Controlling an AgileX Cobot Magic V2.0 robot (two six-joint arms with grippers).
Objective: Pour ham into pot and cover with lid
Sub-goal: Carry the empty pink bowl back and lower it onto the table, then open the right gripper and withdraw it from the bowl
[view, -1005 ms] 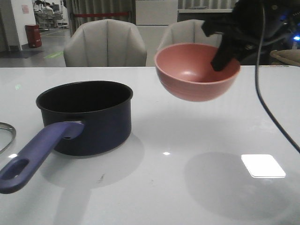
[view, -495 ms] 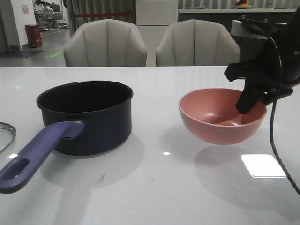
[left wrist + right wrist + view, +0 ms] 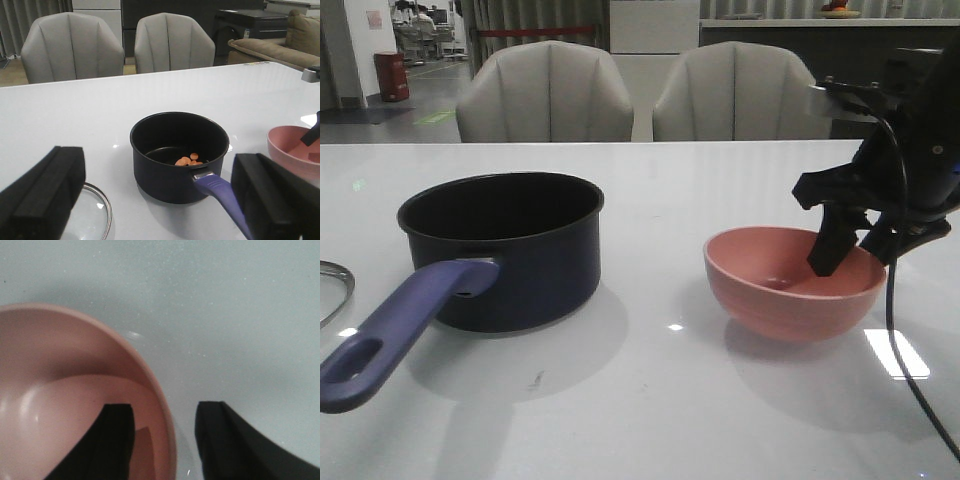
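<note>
Bowl [image 3: 794,283] lowered onto table [image 3: 650,400]; right gripper [image 3: 162,440] straddles its rim, jaws slackened apart; ham [image 3: 188,160] lies in pot [image 3: 179,155], lid [image 3: 92,215] beneath wide-open, empty left gripper [image 3: 160,200] for covering.

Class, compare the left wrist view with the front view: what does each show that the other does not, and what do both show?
Only the left wrist view shows the ham lying inside the pot, and the open left gripper.

Only the front view shows the right gripper straddling the rim of the pink bowl, one finger inside it.

Both show the pot, its purple handle, the bowl, part of the lid on the table, and two chairs.
</note>
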